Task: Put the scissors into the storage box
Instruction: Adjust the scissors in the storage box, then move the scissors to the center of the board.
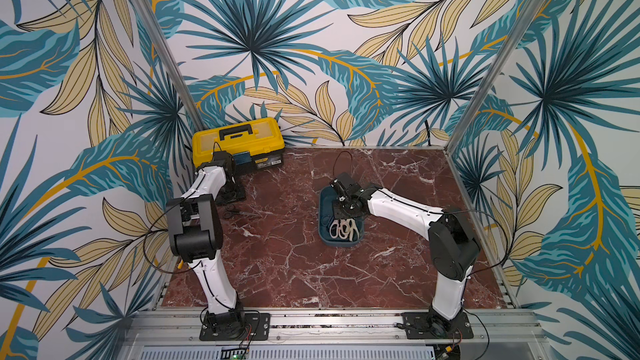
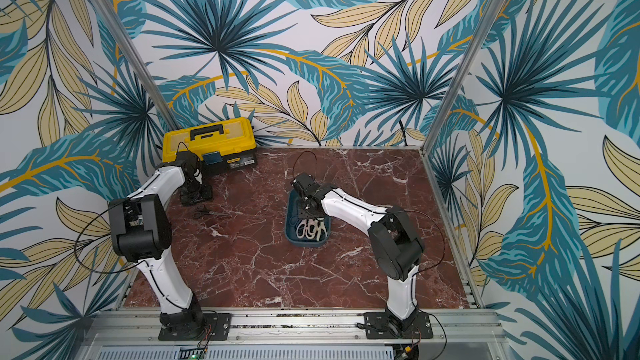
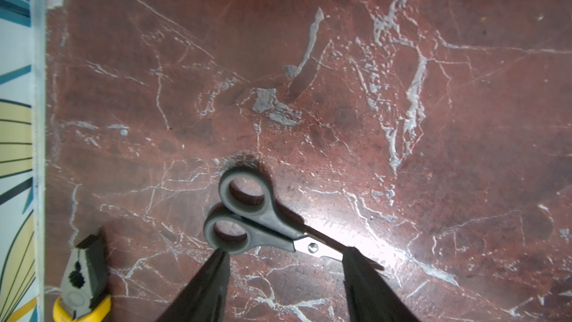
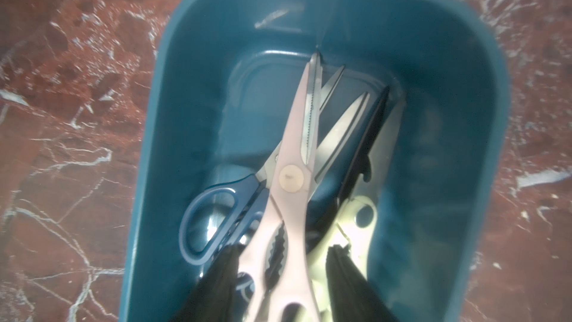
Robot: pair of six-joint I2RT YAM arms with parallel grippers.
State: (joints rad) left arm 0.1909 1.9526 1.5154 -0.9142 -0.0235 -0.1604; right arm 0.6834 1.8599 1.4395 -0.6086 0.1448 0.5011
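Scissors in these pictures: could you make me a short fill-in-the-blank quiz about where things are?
The blue-handled scissors lie ____ the teal box.
The pliers near the black-handled scissors have ____ handles.
The yellow toolbox has a ____ carrying handle.
Missing words: inside; yellow; black.

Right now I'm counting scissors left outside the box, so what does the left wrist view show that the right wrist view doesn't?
Only the left wrist view: dark-handled scissors lying on the table, and yellow-handled pliers. Only the right wrist view: the storage box, holding blue-handled scissors and pale-handled scissors. Both: the red marble table.
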